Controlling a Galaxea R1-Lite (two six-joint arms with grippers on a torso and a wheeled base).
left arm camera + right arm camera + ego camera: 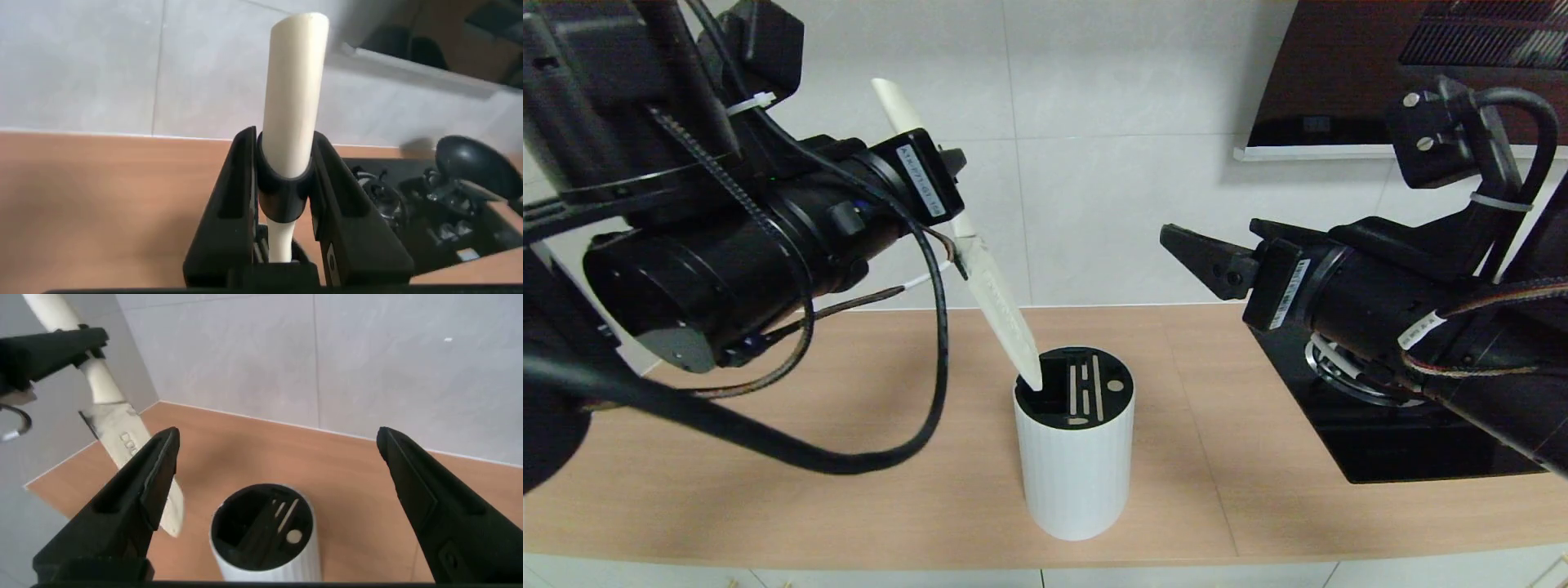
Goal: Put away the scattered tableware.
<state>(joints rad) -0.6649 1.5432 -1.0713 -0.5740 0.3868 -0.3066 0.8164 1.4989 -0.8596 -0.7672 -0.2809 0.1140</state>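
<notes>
Left fingers [237,200] clench the tilted cream-handled white knife [1001,306], tip in the air left of the white cylindrical holder [1078,465]; pushed down aslant, it could topple that holder. Right fingers [139,498] released.

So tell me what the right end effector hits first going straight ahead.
Likely the tiled wall: the right end effector aims above the white holder, with the knife off to one side of its line. Depth is unclear.
</notes>
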